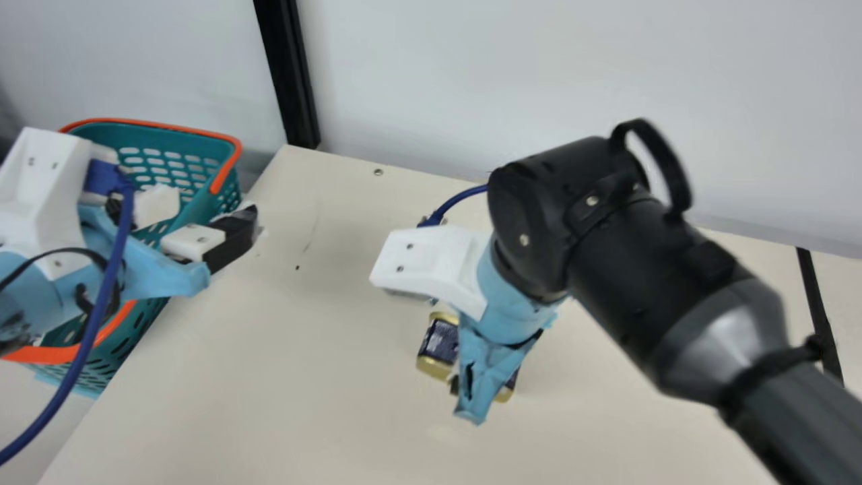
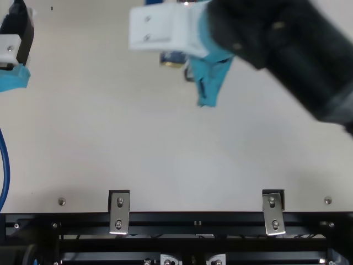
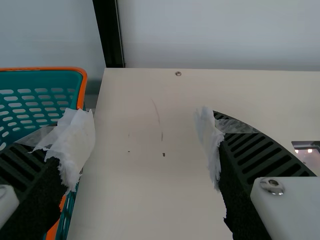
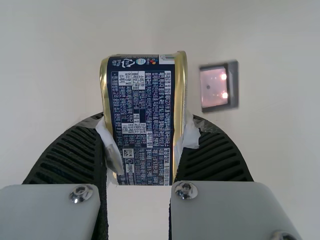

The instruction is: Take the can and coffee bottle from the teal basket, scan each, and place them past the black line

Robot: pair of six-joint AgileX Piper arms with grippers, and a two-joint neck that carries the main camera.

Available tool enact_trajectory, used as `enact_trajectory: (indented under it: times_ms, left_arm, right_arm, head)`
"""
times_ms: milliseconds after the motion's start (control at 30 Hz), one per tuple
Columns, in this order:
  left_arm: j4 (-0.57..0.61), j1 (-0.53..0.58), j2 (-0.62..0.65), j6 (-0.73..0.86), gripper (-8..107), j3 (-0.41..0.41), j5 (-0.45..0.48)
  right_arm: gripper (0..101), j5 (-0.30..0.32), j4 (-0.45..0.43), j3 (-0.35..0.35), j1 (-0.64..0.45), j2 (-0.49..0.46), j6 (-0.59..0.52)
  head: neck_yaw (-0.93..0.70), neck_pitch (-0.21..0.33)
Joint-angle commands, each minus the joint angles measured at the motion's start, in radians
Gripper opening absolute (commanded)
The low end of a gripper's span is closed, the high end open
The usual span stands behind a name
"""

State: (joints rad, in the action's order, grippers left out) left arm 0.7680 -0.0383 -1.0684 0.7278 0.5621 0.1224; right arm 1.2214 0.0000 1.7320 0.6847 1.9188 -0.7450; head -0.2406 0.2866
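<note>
The can is gripped between the right gripper's fingers, near the scanner; its barcode should be turned squarely to the lit window and kept unshaded. The left gripper is spread beside the teal basket.

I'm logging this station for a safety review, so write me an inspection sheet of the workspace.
Surface: cream table, small dark marks, a faint scratch; black line toward the main view's right.
Job's things: dark blue can with gold rims, gripped; teal basket, orange rim; small dark-framed device near the can.
Clutter: nothing seen.
Grippers: left gripper open, nothing between its fingers; right gripper closed on the can; torn white wrapping on both.
Cables: blue cable hanging by the left arm; another at the right gripper.
Surroundings: pale wall, black post.
</note>
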Motion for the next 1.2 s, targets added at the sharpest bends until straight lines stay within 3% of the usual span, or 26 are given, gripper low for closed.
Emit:
enact_trajectory:
  times_ms: [0, 333, 700, 900, 1167]
  left_arm:
    - [0.000, 0.000, 0.000, 0.000, 90, 0.000, 0.000]
    - [0.000, 0.000, 0.000, 0.000, 90, 0.000, 0.000]
    - [0.000, 0.000, 0.000, 0.000, 90, 0.000, 0.000]
    - [0.000, 0.000, 0.000, 0.000, 90, 0.000, 0.000]
    - [0.000, 0.000, 0.000, 0.000, 90, 0.000, 0.000]
  right_arm:
    - [0, -0.001, -0.008, -0.039, -0.040, -0.050, 0.044]
    - [0, -0.001, -0.054, -0.272, -0.259, -0.278, 0.168]
    - [0, -0.001, -0.089, -0.536, -0.630, -0.508, 0.151]
    - [0, -0.001, -0.091, -0.602, -0.871, -0.579, 0.077]
    - [0, -0.001, -0.068, -0.603, -1.184, -0.608, -0.056]
  head:
    - [0.039, -0.001]
    - [0.259, 0.007]
    - [0.520, 0.043]
    - [0.663, 0.073]
    - [0.784, 0.092]
